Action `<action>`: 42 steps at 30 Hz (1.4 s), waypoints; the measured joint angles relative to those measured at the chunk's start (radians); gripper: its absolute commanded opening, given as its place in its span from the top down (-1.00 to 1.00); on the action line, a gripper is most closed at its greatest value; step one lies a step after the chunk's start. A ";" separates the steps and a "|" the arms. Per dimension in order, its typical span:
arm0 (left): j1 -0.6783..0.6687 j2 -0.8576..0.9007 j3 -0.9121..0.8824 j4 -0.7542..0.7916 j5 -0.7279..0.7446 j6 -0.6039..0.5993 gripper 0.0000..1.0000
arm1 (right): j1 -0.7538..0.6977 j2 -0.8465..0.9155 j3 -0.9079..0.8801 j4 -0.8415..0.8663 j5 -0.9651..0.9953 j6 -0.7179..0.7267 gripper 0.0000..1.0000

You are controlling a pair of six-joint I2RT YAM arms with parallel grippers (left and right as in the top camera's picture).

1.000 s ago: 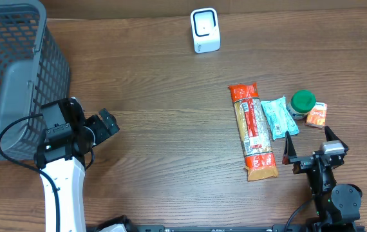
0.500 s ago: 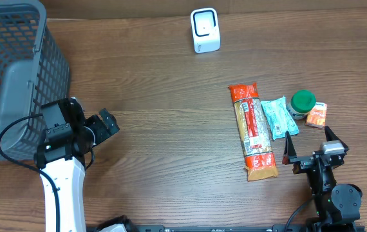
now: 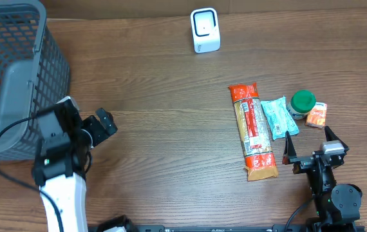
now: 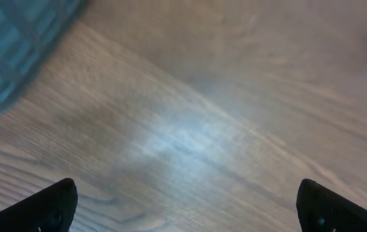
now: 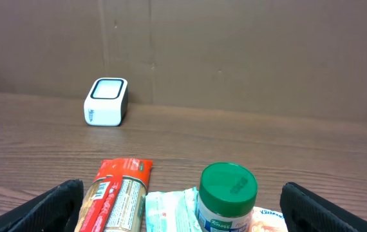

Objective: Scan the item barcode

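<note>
Now left gripper [image 3: 103, 123] and right gripper [image 3: 308, 136] gape empty over brown wood-grain table [image 3: 170, 148].

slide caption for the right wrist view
Open right gripper facing a green-lidded jar, pasta packet and white scanner

The small jar with the round green lid [image 5: 227, 193] has a word on its label that looks like "Knorr". The print on the long red packet [image 5: 120, 192] is too small to read.

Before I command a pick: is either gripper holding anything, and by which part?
Nothing is held: the left gripper and the right gripper are both open and empty.
</note>
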 measured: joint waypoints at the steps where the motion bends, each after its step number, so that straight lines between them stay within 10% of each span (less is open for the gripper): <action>1: 0.000 -0.027 0.000 0.000 0.000 0.000 -1.00 | 0.000 0.000 0.000 0.000 0.000 0.000 -1.00; 34: -0.242 -0.470 0.000 -0.179 -0.076 0.001 -1.00 | 0.000 0.000 0.000 0.000 0.000 -0.002 -1.00; 42: -0.255 -0.623 -0.107 0.041 -0.097 -0.001 -1.00 | 0.000 0.000 0.000 0.000 0.000 -0.001 -1.00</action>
